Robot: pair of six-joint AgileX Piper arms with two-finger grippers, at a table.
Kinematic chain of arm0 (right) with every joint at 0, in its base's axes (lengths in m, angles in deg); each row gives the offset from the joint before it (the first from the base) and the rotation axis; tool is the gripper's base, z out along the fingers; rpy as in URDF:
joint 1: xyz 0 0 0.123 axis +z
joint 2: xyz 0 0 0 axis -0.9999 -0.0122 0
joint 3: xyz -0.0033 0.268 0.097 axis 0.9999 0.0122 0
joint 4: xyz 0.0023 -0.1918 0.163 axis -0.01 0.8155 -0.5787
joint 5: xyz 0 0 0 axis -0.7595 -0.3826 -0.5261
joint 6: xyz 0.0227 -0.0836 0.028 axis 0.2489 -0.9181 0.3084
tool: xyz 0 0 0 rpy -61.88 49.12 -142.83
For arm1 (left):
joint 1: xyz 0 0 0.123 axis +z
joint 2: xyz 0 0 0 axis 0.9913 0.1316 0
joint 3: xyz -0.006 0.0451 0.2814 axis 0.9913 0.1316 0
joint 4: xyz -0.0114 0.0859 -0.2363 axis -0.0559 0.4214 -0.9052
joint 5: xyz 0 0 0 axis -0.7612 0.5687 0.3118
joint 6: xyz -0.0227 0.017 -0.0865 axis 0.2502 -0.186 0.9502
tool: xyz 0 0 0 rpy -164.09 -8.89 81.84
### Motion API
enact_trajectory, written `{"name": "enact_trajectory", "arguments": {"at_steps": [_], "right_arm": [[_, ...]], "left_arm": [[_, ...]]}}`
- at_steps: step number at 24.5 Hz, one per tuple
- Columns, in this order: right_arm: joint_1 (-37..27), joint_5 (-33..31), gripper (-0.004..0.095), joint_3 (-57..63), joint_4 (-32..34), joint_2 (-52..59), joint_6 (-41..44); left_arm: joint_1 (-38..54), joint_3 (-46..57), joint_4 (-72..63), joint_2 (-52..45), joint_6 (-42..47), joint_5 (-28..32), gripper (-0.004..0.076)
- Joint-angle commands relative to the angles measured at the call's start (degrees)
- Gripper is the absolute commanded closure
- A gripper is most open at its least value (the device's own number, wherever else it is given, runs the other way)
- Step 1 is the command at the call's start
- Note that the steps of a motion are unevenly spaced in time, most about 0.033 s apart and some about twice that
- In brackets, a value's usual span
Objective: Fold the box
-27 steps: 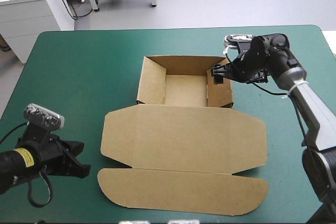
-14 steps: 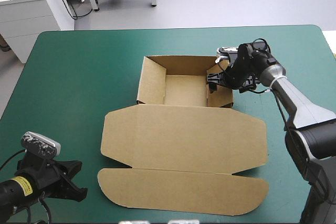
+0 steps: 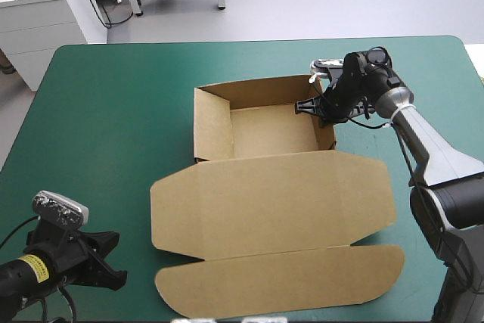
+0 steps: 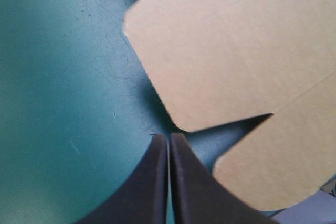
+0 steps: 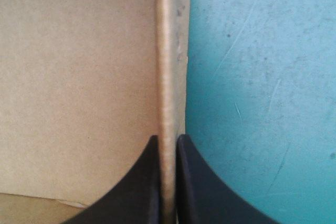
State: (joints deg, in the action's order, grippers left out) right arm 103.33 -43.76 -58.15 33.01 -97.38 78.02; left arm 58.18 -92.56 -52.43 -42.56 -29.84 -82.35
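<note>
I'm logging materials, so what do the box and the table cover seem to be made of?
The box: brown matte board, likely cardboard, with creased fold lines and a thin raw edge pinched by the right gripper. The table cover: teal-green, smooth, finely scratched; perhaps plastic or rubber.

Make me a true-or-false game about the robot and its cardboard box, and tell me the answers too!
1. The right claw pinches one side wall of the brown cardboard box. True.
2. The left claw holds the box's lid. False: it is shut on nothing, over the teal-green table cover beside the lid's corner.
3. The lid lies flat on the table, on the near side of the tray. True.
4. The whole box is one flat sheet with no walls up. False: its walls are raised, so it is an open tray.
</note>
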Motion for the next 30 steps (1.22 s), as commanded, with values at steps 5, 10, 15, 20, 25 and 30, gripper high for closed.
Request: {"name": "enact_trajectory", "arguments": {"at_steps": [5, 10, 15, 20, 25, 30], "right_arm": [[-5.87, -6.31, 0.0908, -16.94, 4.51, 5.05, -2.77], [-21.26, -6.31, 0.0908, -19.94, 4.51, 9.59, -5.86], [-32.89, -6.31, 0.0908, -19.84, 4.40, 9.45, -7.55], [-42.18, -6.31, 0.0908, -19.72, 4.17, 6.23, -8.10], [-45.46, -6.31, 0.0908, -19.72, 4.37, 2.25, -8.10], [-45.96, -6.31, 0.0908, -19.72, 5.20, -1.38, -8.10]], "left_arm": [[-0.13, -1.40, -0.67, 0.39, 0.00, 2.97, 0.0732], [-0.13, -1.40, -0.78, 0.39, 0.00, 3.42, 0.0732], [-0.13, -1.40, -0.54, 0.39, 0.00, 3.43, 0.0732], [-0.13, -1.40, -0.54, 0.39, 0.00, 3.43, 0.0732], [-0.13, -1.40, -0.25, 0.39, 0.00, 1.93, 0.0732], [-0.13, -1.40, -0.35, 0.39, 0.00, 1.68, 0.0732]]}}
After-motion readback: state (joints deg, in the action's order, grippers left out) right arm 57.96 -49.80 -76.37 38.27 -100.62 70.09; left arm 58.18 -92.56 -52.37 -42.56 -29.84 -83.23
